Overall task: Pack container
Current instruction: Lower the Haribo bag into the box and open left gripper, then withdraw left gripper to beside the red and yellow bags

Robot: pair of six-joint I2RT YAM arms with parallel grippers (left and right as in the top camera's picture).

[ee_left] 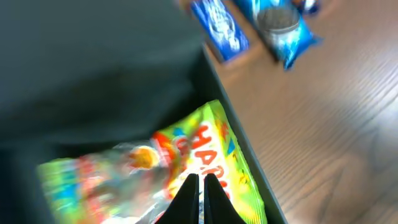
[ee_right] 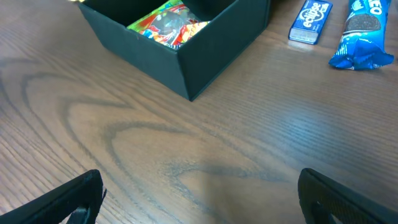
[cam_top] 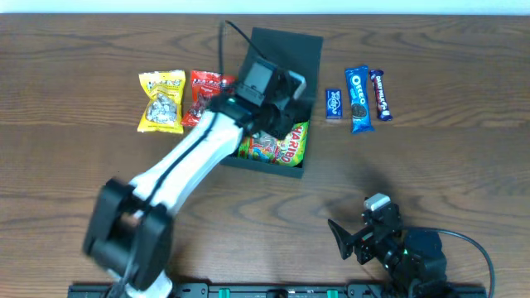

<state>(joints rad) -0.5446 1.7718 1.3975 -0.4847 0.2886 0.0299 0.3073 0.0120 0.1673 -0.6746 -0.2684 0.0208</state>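
The dark teal container (cam_top: pixel 270 166) stands open at the table's back middle, its flap lid (cam_top: pixel 286 45) tilted back. A green Haribo packet (cam_top: pixel 280 145) lies inside it. My left gripper (cam_top: pixel 277 117) reaches into the container. In the left wrist view its fingers (ee_left: pixel 200 182) are shut together just over the Haribo packet (ee_left: pixel 214 140), beside the container's right wall (ee_left: pixel 239 134). I cannot tell whether they touch the packet. My right gripper (cam_top: pixel 348 240) is open and empty near the front edge. In its wrist view (ee_right: pixel 199 186) it faces the container (ee_right: pixel 205 53) with the packet (ee_right: pixel 168 18) inside.
A yellow snack packet (cam_top: pixel 161 101) and a red one (cam_top: pixel 203 95) lie left of the container. A small blue bar (cam_top: pixel 333 104), an Oreo packet (cam_top: pixel 358 99) and a dark bar (cam_top: pixel 380 93) lie to its right.
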